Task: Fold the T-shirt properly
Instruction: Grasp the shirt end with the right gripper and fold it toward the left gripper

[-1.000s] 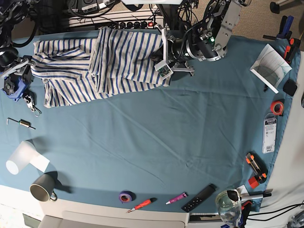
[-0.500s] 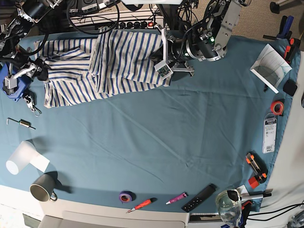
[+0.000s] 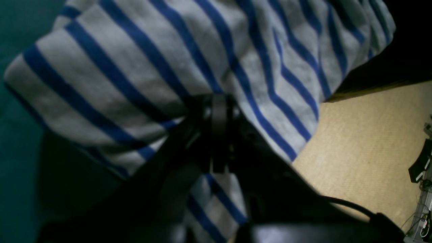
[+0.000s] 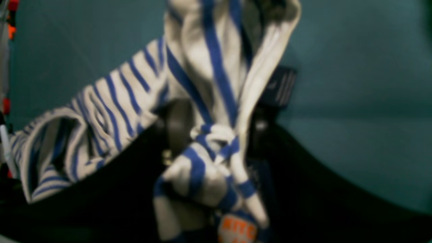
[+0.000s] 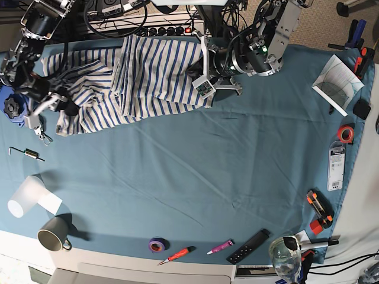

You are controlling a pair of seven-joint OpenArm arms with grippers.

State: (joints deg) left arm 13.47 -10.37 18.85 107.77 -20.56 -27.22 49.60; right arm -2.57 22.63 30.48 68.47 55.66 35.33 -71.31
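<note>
Two arms are on the T-shirt (image 5: 142, 77), which lies across the upper left of the base view on the teal table cloth (image 5: 195, 177). I see soft white knit with thin blue stripes, rumpled and partly doubled over itself; the middle panel is a flatter slab, the left portion bunched into ridges. The table cloth is matte and shows long shallow creases.

Left gripper (image 3: 219, 111), at the shirt's right edge in the base view: its jaws are pressed together with striped fabric caught between them. In its wrist view the cloth drapes over and around the dark fingers, and a fold hangs down below the pinch. Beyond the shirt's edge, tan woven floor shows at the right of that frame.

Right gripper (image 4: 216, 135), at the left edge of the base view: its wrist view shows a twisted wad of striped cloth sitting between the two dark fingers (image 4: 177, 126), with a hem or sleeve edge rising upward from it. The fingers sit either side of the wad; the frame is blurred, so I cannot tell whether they actually clamp it.

Small hard items ring the table cloth: a grey mug (image 5: 53, 235) lower left, a roll of purple tape (image 5: 157, 244), a red-handled screwdriver (image 5: 176, 255), a black remote (image 5: 248, 246).
</note>
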